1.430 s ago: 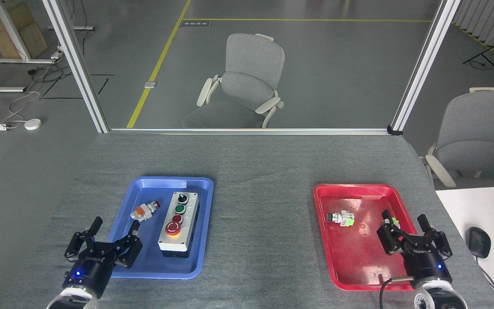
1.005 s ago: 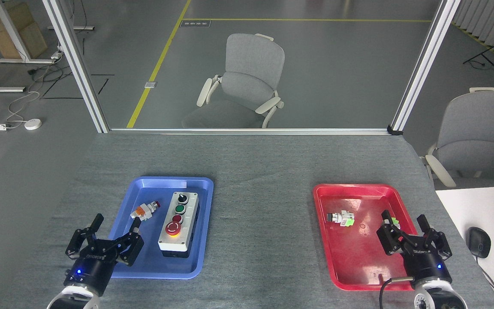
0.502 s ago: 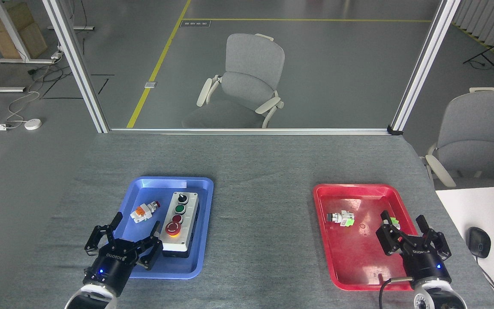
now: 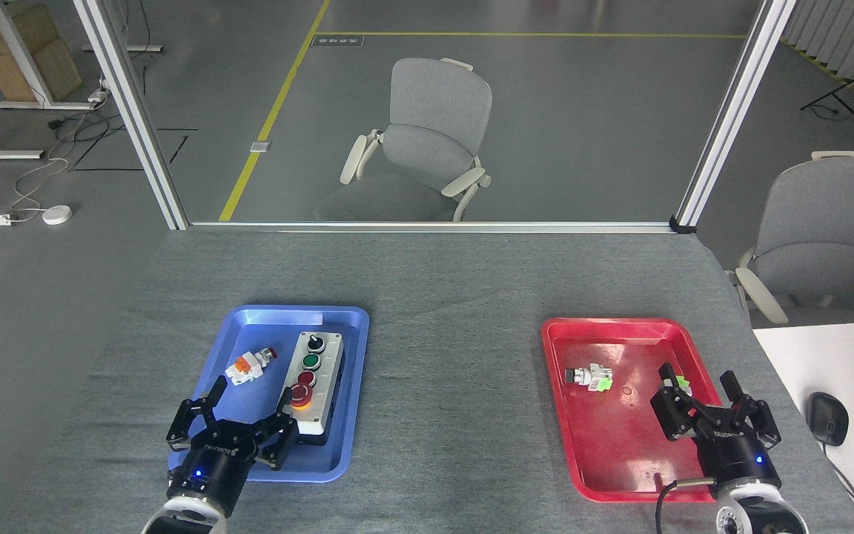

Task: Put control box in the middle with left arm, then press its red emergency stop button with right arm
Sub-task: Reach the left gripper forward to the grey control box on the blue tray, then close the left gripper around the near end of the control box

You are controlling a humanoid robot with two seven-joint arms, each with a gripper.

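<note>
The control box (image 4: pixel 313 380) is a white oblong with a black knob, a green button, a small red button and a big red emergency stop button (image 4: pixel 301 393). It lies in the right half of the blue tray (image 4: pixel 353 348). My left gripper (image 4: pixel 250 397) hovers open over the tray's near part, its right finger just in front of the box's near-left corner. My right gripper (image 4: pixel 696 380) stands open over the red tray (image 4: pixel 623 437), at its near right.
A small orange-and-white switch part (image 4: pixel 247 364) lies in the blue tray, left of the box. The red tray holds a switch part with a green base (image 4: pixel 588 377) and a small green piece (image 4: pixel 683 383). A white desk with a black mouse (image 4: pixel 827 417) stands at the right.
My left gripper has moved right, from outside the blue tray's left edge to over its near part beside the control box. The right arm has not moved.
</note>
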